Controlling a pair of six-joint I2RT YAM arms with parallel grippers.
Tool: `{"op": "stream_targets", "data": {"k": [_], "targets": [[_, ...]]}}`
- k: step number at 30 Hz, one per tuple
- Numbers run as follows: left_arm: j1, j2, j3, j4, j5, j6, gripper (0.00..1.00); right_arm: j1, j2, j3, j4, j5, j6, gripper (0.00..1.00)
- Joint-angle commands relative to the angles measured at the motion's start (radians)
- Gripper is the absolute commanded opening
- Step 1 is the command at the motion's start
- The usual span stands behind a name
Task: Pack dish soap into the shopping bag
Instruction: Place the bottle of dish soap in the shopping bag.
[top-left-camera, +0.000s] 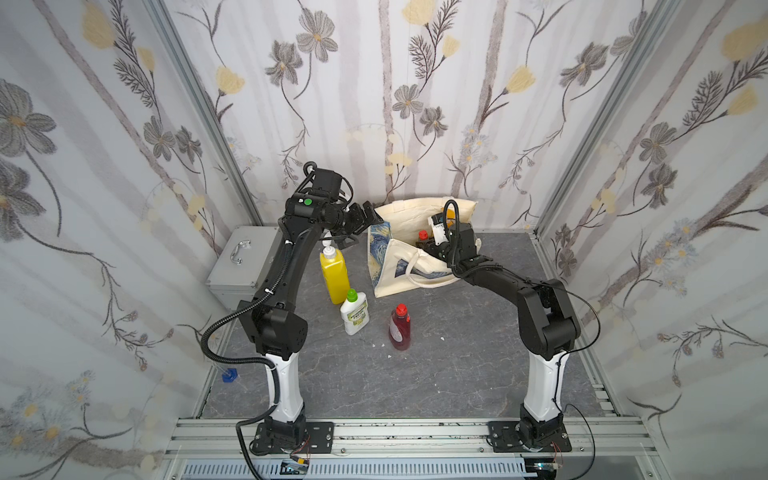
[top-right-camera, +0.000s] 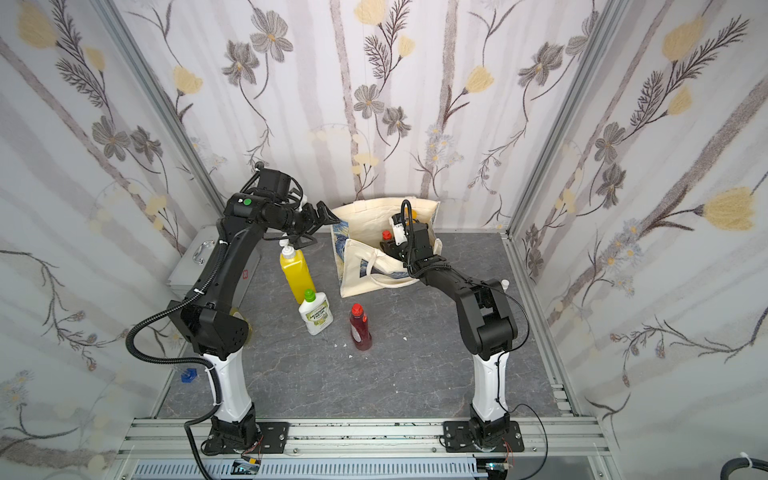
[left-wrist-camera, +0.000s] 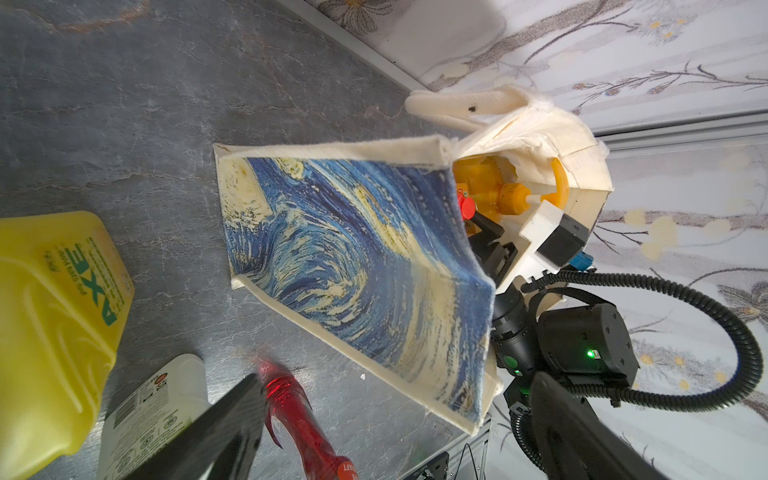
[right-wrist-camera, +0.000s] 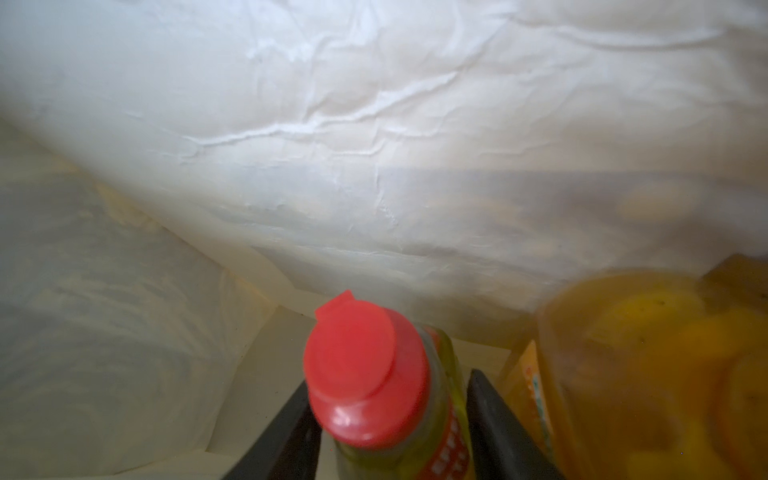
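Note:
The shopping bag (top-left-camera: 399, 270) (top-right-camera: 361, 266) stands open at the back of the table, its starry print facing my left wrist camera (left-wrist-camera: 353, 257). My right gripper (top-left-camera: 430, 245) (right-wrist-camera: 390, 386) reaches inside it, jaws slightly open around a yellow-green dish soap bottle with a red cap (right-wrist-camera: 365, 374) (top-left-camera: 422, 235). An orange pump bottle (right-wrist-camera: 644, 374) (left-wrist-camera: 511, 193) stands beside it in the bag. My left gripper (top-left-camera: 365, 212) (left-wrist-camera: 395, 386) hovers wide open and empty by the bag's left edge. On the table stand a yellow pump bottle (top-left-camera: 334, 274), a white green-capped bottle (top-left-camera: 354, 313) and a dark red bottle (top-left-camera: 400, 328).
A silver metal case (top-left-camera: 245, 262) sits at the back left behind my left arm. A small blue object (top-left-camera: 229, 375) lies on the table near its left edge. A tiny white-capped bottle (top-right-camera: 505, 284) peeks out behind my right arm. Small white crumbs (top-left-camera: 388, 356) dot the grey tabletop.

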Motion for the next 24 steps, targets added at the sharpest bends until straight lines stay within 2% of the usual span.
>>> {"op": "stream_targets", "data": {"k": [1, 4, 9, 21, 22, 24], "targets": [[-0.002, -0.001, -0.001, 0.01, -0.004, 0.005, 1.0, 0.001, -0.017, 0.001, 0.024, -0.008, -0.026, 0.57], [-0.001, -0.001, -0.001, 0.01, -0.002, 0.006, 1.0, 0.0, -0.026, 0.007, 0.018, -0.009, -0.024, 0.6], [-0.001, -0.002, -0.001, 0.007, -0.002, 0.009, 1.0, 0.004, -0.051, 0.028, 0.001, 0.001, -0.022, 0.77], [0.006, 0.007, 0.061, -0.021, -0.054, 0.041, 1.0, 0.012, -0.11, 0.07, -0.054, -0.007, 0.018, 0.92], [0.006, 0.008, 0.062, -0.022, -0.056, 0.037, 1.0, 0.012, -0.114, 0.08, -0.066, -0.009, 0.025, 0.99], [0.007, 0.011, 0.062, -0.02, -0.051, 0.029, 1.0, 0.014, -0.11, 0.105, -0.099, -0.011, 0.029, 1.0]]}}
